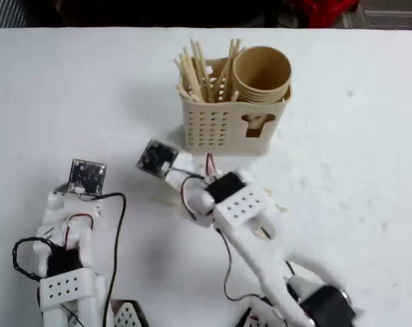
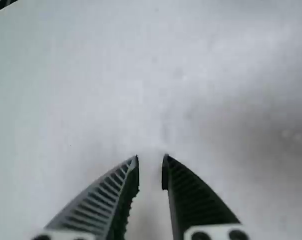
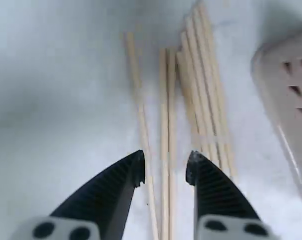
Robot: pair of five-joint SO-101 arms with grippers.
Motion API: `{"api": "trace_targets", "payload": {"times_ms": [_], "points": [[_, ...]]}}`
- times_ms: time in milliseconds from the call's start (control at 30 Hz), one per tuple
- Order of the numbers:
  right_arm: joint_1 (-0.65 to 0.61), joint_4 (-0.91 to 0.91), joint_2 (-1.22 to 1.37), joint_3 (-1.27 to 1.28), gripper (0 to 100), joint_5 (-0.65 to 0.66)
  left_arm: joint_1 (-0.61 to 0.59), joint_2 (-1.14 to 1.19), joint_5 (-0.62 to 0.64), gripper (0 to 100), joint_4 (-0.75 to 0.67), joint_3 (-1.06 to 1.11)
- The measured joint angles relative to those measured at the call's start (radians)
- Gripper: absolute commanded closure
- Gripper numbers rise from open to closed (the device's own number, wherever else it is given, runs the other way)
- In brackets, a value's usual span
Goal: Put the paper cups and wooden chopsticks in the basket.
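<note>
The white surface (image 1: 355,136) carries a basket (image 1: 226,126) at its far middle, already holding stacked paper cups (image 1: 262,71) and many chopsticks (image 1: 202,71). What looks left is the loose sticks (image 3: 198,100) beside the basket, plain from the right wrist, where the high view has the arm across that spot. The right hand (image 3: 164,167) hovers over them, fingers apart, gripping nothing. The left hand (image 2: 151,172), slightly parted and empty, hangs over bare surface at near left.

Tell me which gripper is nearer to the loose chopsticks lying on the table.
Right. The right gripper is open directly over the loose chopsticks, which lie beside the basket. The left gripper is over bare table, off to the side of them.
</note>
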Motion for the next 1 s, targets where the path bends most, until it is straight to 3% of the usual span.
{"api": "trace_targets", "payload": {"times_ms": [367, 600, 1000], "points": [[-0.012, -0.207, 0.258, 0.020, 85.4, 0.020, 0.011, 0.000, 0.000, 91, 0.000, 0.000], [-0.009, -0.227, 0.285, 0.017, 98.1, 0.020, 0.012, 0.000, 0.000, 91, 0.000, 0.000], [0.034, -0.203, 0.235, 0.020, 98.1, 0.020, 0.012, 0.000, 0.000, 91, 0.000, 0.000]]}}
